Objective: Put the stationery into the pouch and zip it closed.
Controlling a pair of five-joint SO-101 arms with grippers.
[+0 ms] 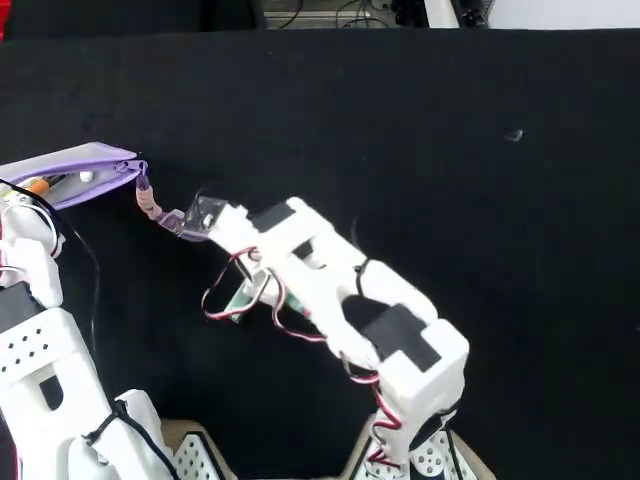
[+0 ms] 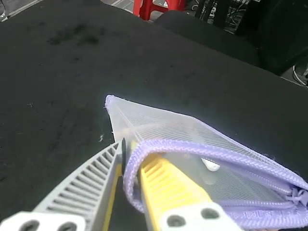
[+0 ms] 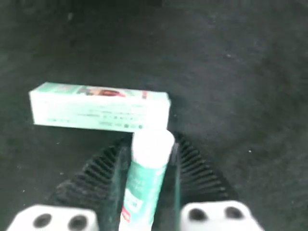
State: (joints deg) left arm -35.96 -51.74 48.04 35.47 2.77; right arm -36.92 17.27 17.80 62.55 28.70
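Observation:
The mesh pouch (image 1: 70, 165) with a purple zipper lies at the table's far left, its mouth open, with an orange item (image 1: 38, 185) and a small white one inside. My left gripper (image 2: 126, 144) is shut on the pouch's purple edge (image 2: 159, 147), which is pinched between the grey and yellow fingers. In the right wrist view my right gripper (image 3: 149, 144) is closing on a white and green tube (image 3: 144, 178). A green and white box (image 3: 96, 113) lies flat on the table just beyond it. In the high view the right gripper (image 1: 185, 222) sits below and to the right of the pink zipper pull (image 1: 147, 200).
The table is covered in black cloth (image 1: 450, 150). The right arm (image 1: 340, 290) stretches across the middle, the left arm (image 1: 40, 350) stands at the near left. Chairs and cables lie past the far edge.

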